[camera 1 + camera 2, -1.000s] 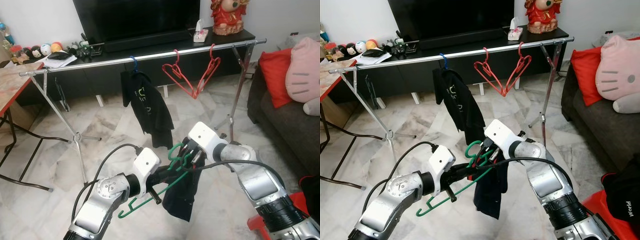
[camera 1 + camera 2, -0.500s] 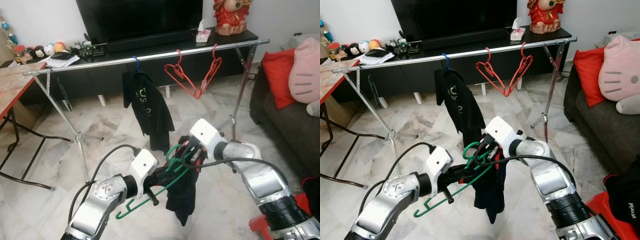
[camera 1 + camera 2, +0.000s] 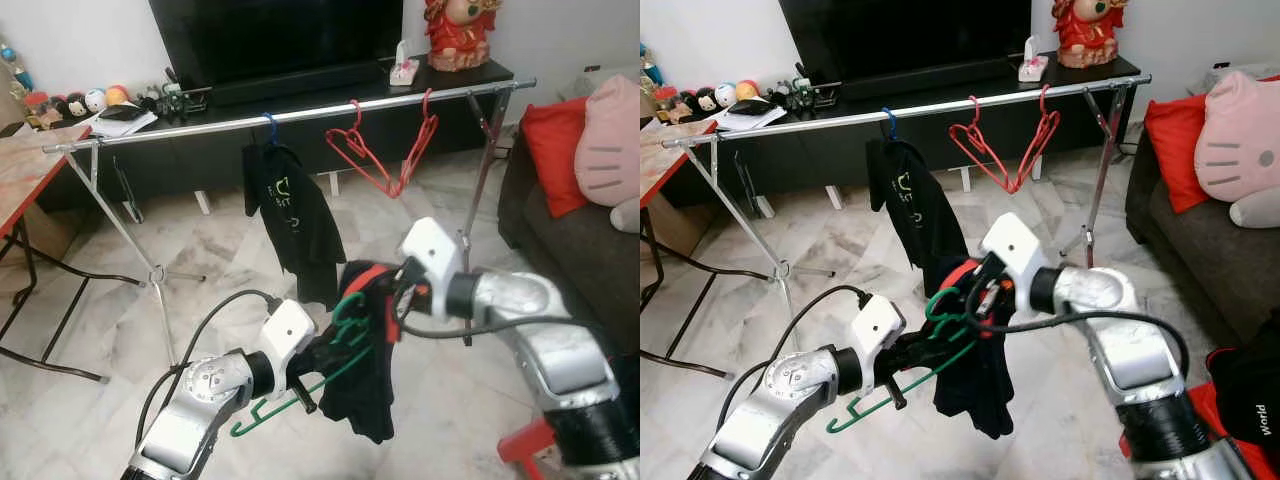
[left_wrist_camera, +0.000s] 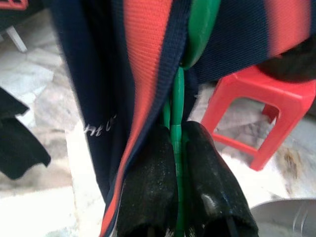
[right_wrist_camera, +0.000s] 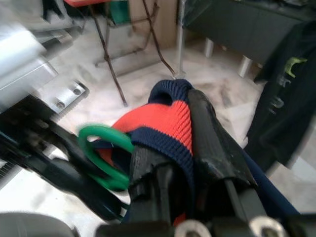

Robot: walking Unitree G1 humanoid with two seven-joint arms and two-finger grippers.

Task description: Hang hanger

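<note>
Bright, even room light; both wrist views blurred

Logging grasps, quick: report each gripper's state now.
Left gripper: shut on the green hanger.
Right gripper: shut on the sweater.

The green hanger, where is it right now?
The green hanger is low and central in the eye views, clamped in the left gripper under the navy and red garment the right gripper grips.

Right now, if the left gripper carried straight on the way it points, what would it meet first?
The left gripper is shut on the green hanger. Straight ahead the navy and red garment drapes over that hanger, so it would likely press into it first. A red stool stands beyond; depth is unclear.
</note>
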